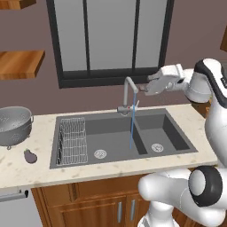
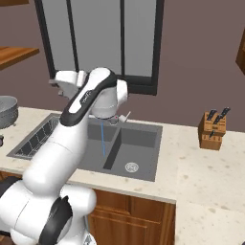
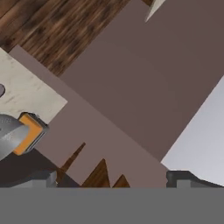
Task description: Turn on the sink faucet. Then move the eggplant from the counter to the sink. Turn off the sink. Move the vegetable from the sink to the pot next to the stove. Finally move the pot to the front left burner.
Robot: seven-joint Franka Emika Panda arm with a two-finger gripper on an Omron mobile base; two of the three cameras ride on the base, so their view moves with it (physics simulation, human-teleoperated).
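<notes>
- The surface (image 1: 111, 170) is a pale beige speckled slab over brown wooden cabinets; its front edge runs close to the robot's base.
- The sink (image 1: 173, 133) is dark grey with two basins, each with a round silver drain. A wire rack (image 1: 72, 141) lies in the left part of the left basin.
- The sink faucet (image 1: 129, 95) is slim and grey and stands behind the sink at the middle. A thin blue stream of water falls from the spout into the left basin, near the divider.
- The colander (image 1: 14, 125) stands at the far left on the surface.
- The eggplant (image 1: 30, 156) is small, dark purple and glossy. It lies on the surface just in front of the colander, left of the sink, with open room around it.
- The arm reaches up and bends left, with the hand (image 1: 150, 84) level, just right of the faucet top.
- Its fingers stand wide apart and hold nothing.
</notes>
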